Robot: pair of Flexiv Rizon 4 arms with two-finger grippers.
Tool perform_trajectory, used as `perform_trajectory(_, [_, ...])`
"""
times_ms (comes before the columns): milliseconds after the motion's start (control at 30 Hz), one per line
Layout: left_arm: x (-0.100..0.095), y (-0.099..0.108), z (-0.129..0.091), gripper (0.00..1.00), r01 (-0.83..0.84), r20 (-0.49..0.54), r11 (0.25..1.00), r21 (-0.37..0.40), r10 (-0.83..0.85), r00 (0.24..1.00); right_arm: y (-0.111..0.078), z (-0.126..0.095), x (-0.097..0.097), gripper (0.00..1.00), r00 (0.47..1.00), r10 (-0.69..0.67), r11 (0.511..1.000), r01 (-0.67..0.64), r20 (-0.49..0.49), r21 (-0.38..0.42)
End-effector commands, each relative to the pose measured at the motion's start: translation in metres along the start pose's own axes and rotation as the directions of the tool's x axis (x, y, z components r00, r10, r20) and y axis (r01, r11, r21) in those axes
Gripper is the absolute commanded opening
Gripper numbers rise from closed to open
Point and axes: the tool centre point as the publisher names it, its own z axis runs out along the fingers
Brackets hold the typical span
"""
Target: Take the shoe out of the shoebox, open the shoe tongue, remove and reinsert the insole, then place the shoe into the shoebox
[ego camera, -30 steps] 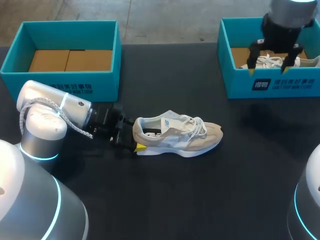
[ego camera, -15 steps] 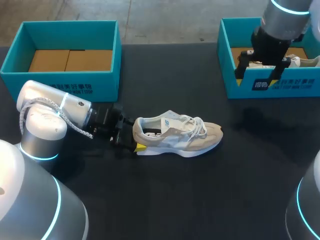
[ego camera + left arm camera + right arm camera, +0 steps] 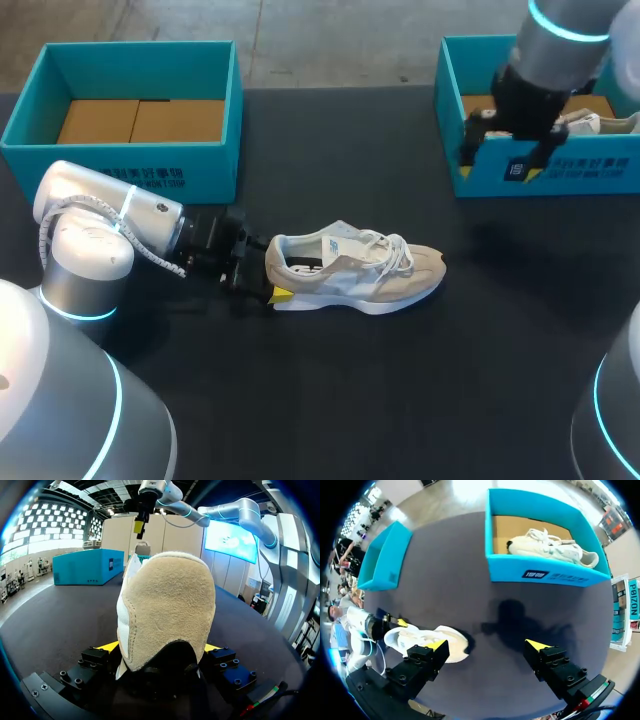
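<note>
A beige and white shoe lies on its sole in the middle of the black table, toe pointing right. My left gripper is at its heel. In the left wrist view the suede heel fills the gap, and a yellow-tipped finger presses against each side of it. My right gripper hangs open and empty above the front wall of the right teal shoebox. In its own view the open right gripper looks down on the table, with the shoe beside one finger.
The right shoebox holds another white shoe. A second teal shoebox stands at the back left, with only its cardboard floor showing. Bare tabletop lies between the shoe and the right box.
My right gripper has moved left and toward me, from above the inside of the right shoebox to over its front wall. The left arm and the shoe have not moved.
</note>
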Motion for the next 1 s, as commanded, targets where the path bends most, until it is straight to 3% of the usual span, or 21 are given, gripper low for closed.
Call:
perform_trajectory(33, [-0.001,0.001,0.001,0.00,0.000,-0.001,1.000,-0.001,0.000,1.000,-0.003,0.004,0.031,1.00,0.999,0.006,1.000,-0.006,0.044,0.013])
perform_trajectory(500, [-0.001,0.001,0.001,0.00,0.000,-0.001,1.000,-0.001,0.000,1.000,-0.031,0.004,0.096,1.00,0.998,0.045,0.999,-0.046,0.042,0.008])
perform_trajectory(800, [-0.001,0.001,0.001,0.00,0.000,-0.001,1.000,-0.001,0.000,1.000,-0.048,0.019,0.145,1.00,0.996,0.022,0.999,-0.026,0.086,0.043])
perform_trajectory(1000, [-0.001,0.001,0.001,0.00,0.000,-0.001,1.000,-0.001,0.000,1.000,-0.061,0.034,0.160,1.00,0.999,0.021,0.998,-0.023,0.042,0.063])
